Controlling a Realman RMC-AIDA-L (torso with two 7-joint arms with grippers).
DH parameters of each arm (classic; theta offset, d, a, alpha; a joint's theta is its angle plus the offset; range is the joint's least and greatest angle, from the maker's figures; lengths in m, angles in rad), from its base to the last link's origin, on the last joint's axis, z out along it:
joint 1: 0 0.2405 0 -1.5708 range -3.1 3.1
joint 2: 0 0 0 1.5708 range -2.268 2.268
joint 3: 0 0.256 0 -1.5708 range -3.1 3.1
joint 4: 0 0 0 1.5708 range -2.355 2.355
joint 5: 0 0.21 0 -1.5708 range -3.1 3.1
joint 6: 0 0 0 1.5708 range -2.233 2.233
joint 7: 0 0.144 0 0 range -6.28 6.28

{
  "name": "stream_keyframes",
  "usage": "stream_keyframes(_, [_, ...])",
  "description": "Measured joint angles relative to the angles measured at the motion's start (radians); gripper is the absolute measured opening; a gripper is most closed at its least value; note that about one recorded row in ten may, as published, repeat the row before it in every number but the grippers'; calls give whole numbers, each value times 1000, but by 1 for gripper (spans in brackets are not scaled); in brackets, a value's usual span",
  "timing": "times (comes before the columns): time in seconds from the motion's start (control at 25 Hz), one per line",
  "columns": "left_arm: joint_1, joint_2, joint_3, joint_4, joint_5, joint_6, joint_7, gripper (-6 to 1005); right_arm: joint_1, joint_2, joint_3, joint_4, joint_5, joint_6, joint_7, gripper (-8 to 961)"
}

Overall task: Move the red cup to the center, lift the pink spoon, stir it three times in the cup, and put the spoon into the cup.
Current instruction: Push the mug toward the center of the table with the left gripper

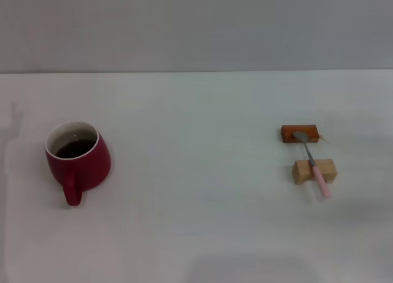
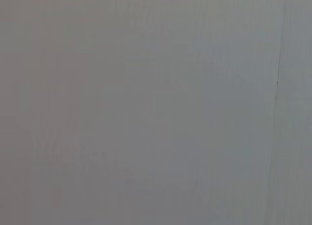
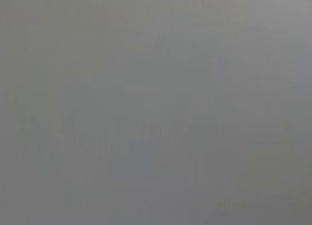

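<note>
The red cup (image 1: 78, 161) stands on the left side of the white table (image 1: 196, 191) in the head view, with dark liquid inside and its handle turned toward the near edge. On the right side, the pink spoon (image 1: 314, 166) lies across two small blocks, its grey bowl on the orange-brown block (image 1: 299, 134) and its pink handle over the light wooden block (image 1: 314, 170). Neither gripper nor arm shows in the head view. Both wrist views hold only a plain grey surface.
A grey wall runs behind the table's far edge. A wide stretch of bare white tabletop lies between the cup and the spoon's blocks.
</note>
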Motion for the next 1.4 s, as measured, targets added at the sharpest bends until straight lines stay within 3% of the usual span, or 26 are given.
stream_keyframes(0.96, [13,13,6,48,-1,-18,1,811,-18,4,0,1,7,-9,1,652])
stream_keyframes(1.4, [37,10,-12,59,-2,-27,65,584,-25,-2,1,-3,9,-10,-1,653])
